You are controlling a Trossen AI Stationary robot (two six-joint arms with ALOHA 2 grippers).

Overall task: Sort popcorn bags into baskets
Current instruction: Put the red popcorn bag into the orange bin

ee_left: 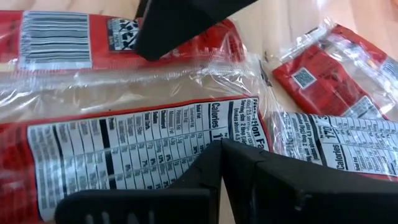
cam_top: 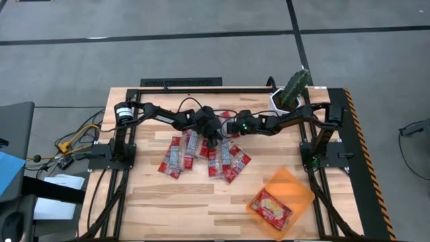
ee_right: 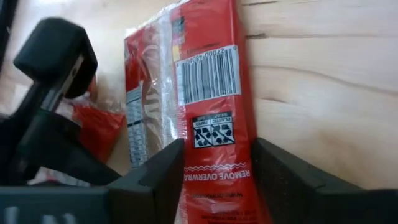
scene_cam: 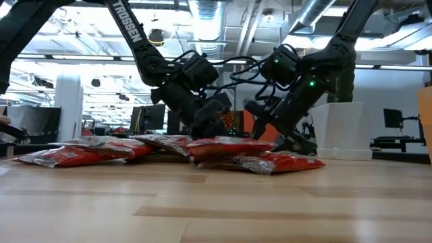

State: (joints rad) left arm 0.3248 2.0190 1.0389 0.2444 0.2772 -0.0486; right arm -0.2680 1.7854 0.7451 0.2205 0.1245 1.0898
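Observation:
Several flat red popcorn bags (cam_top: 201,156) lie in a loose heap on the wooden table's middle, some overlapping. My left gripper (cam_top: 212,140) is shut, its tips (ee_left: 221,155) down at a bag showing its nutrition panel (ee_left: 124,149). My right gripper (cam_top: 228,133) is open beside it, one finger (ee_right: 163,171) over the middle of a bag lying barcode side up (ee_right: 211,118), the other at its edge. The orange basket (cam_top: 299,183) stands near the front right and holds one larger red-orange bag (cam_top: 270,207). My left gripper's shut fingertips come slanting down from the far left onto the printed face of the nutrition-panel bag (ee_left: 205,134), which lies flat on the heap. Whether they touch it or hang just above, I cannot tell. My right gripper's fingers (ee_right: 280,171) stand over the barcode bag's middle and at one long edge, slanting down. I cannot tell whether they touch it. The bag lies flat on the table.
A white pot with a cactus (cam_top: 290,93) stands at the far right, close behind my right arm. Bare wood lies free along the near edge and at the front left. The two grippers stand close together over the heap (scene_cam: 223,147).

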